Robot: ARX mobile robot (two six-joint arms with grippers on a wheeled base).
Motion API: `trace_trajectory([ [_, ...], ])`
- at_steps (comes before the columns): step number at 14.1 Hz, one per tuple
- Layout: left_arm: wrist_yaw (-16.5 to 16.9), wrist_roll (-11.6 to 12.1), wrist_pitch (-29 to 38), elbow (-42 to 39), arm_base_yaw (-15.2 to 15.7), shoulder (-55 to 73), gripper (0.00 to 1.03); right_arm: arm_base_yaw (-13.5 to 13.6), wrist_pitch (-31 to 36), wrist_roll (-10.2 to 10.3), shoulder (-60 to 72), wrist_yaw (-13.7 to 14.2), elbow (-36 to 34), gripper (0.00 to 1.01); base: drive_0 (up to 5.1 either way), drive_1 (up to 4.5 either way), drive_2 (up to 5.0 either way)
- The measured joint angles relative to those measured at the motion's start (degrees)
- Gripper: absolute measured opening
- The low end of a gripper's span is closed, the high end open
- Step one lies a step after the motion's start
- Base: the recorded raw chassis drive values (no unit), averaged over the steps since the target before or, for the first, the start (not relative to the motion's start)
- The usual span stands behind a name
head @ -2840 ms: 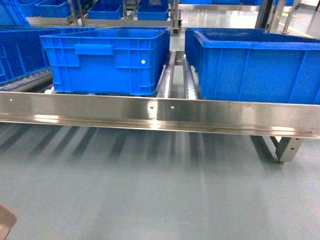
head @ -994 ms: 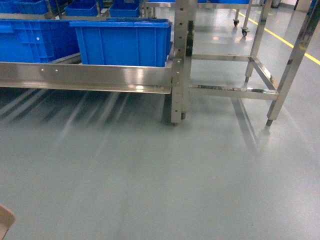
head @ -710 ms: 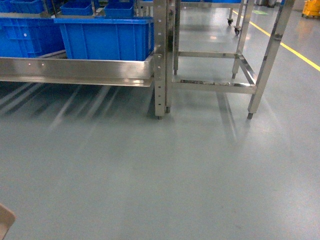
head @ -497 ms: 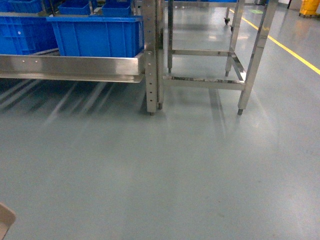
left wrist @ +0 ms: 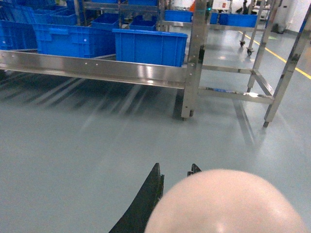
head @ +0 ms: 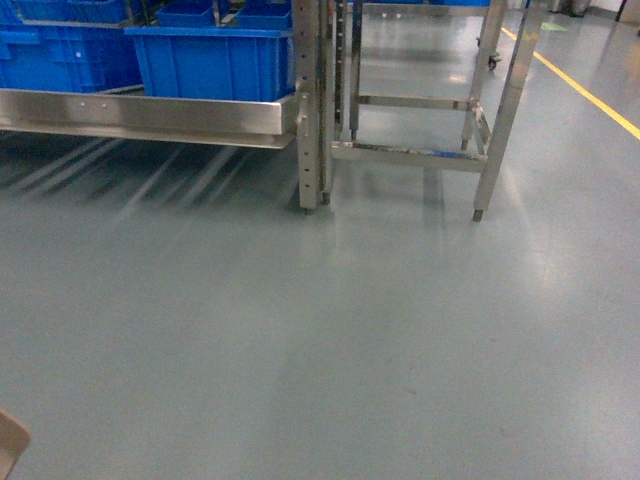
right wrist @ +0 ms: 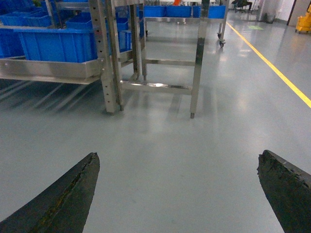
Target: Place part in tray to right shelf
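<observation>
Robot on grey floor (head: 300, 340), facing steel shelf frames (head: 420, 150) and blue bins (head: 215, 62). Left pincer (left wrist: 172, 194) grasps the cream part (left wrist: 228, 204); only part of it is in sight. Right pincer (right wrist: 177, 194) gapes, carrying nothing. Best to drive smoothly, keeping the part steady.

Even overhead light, moderately bright with a cool blue-grey cast. The glossy floor (head: 330, 330) carries soft streaked reflections and pale glare patches; the steel rail (head: 150, 112) throws bright highlights. Head view slightly soft; in the left wrist view a pale beige blob (left wrist: 226, 204) close to the lens is fully out of focus.
</observation>
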Motion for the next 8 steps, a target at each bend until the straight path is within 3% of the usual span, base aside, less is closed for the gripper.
trace_trajectory([
  [8,0.0,0.0,0.2,0.0,0.0,0.0,0.12,0.0,0.0,0.0,0.0,0.0,0.0,0.98,4.5,-4.12,1.0],
])
